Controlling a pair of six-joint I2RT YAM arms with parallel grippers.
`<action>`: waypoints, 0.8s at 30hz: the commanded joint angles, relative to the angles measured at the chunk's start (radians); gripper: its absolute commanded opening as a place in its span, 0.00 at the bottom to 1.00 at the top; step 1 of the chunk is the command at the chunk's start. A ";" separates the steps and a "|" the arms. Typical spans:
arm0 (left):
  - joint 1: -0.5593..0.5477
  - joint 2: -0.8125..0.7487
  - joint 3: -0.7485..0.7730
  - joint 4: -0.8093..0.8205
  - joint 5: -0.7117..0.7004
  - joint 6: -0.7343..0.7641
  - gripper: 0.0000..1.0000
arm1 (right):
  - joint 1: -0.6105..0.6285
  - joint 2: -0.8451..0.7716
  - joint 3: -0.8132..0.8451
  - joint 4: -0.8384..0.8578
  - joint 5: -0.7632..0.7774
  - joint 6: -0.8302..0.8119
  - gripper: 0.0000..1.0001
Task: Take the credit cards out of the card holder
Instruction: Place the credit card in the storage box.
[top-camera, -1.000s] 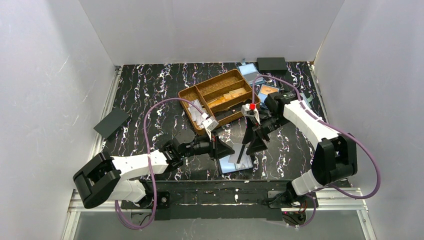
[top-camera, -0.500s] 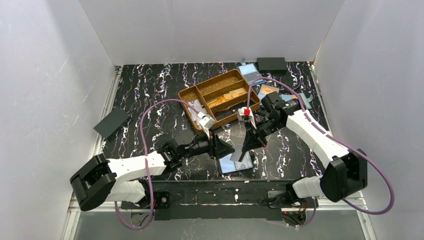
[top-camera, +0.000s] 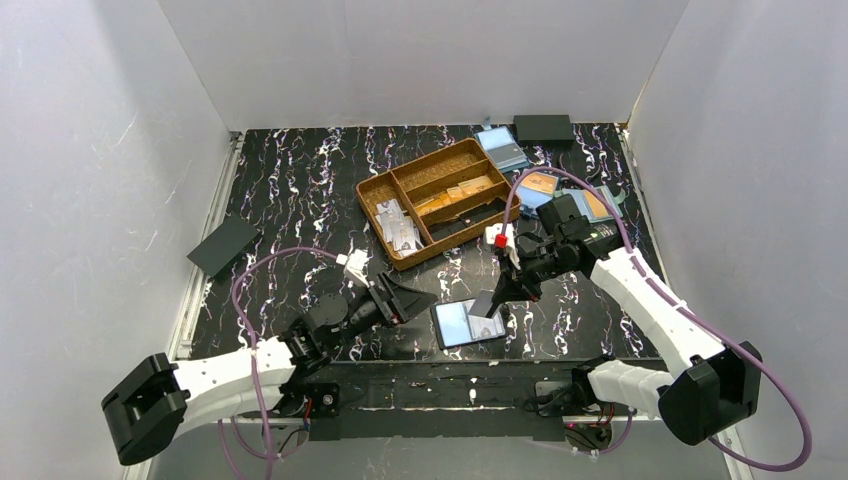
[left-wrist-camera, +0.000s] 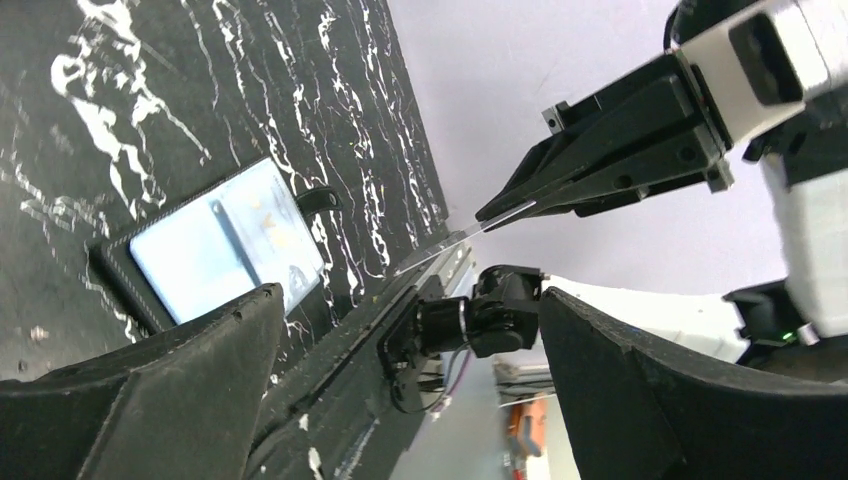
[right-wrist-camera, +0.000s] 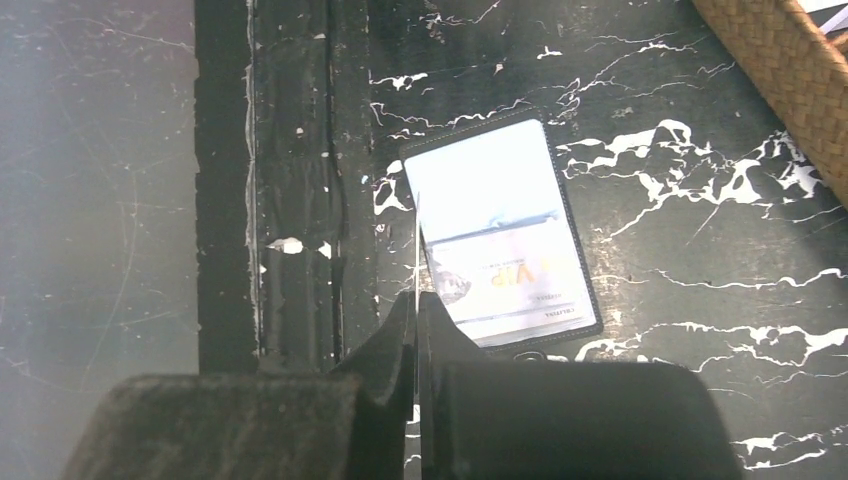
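The black card holder (top-camera: 452, 324) lies open and flat near the table's front edge, its light blue lining up. One pale credit card (right-wrist-camera: 510, 275) with gold print still sits in its lower pocket. My right gripper (top-camera: 497, 298) hangs well above the holder's right half, shut on another credit card (top-camera: 484, 305). That card shows edge-on as a thin line (right-wrist-camera: 416, 235) in the right wrist view and also edge-on (left-wrist-camera: 450, 243) in the left wrist view. My left gripper (top-camera: 415, 298) is open with nothing in it, just left of the holder (left-wrist-camera: 215, 245) and apart from it.
A woven brown tray (top-camera: 372, 190) with several cards in its compartments stands behind the holder. Blue holders with orange cards (top-camera: 538, 184) lie at the back right near a black box (top-camera: 543, 127). Another black box (top-camera: 224, 246) lies at the left edge.
My left gripper has opened, let go of the card and drawn back to the left. My right gripper has shut on the card and taken it over from my left gripper; the holder has stayed flat.
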 joint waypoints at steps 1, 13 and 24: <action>0.005 -0.066 -0.064 0.014 -0.070 -0.203 0.98 | 0.004 -0.024 0.004 0.030 0.011 -0.058 0.01; 0.004 0.036 -0.028 0.015 -0.042 -0.538 0.98 | 0.004 -0.035 0.127 -0.117 0.063 -0.451 0.01; -0.002 0.226 0.122 0.015 0.081 -0.681 0.95 | 0.003 -0.055 0.133 -0.128 0.059 -0.501 0.01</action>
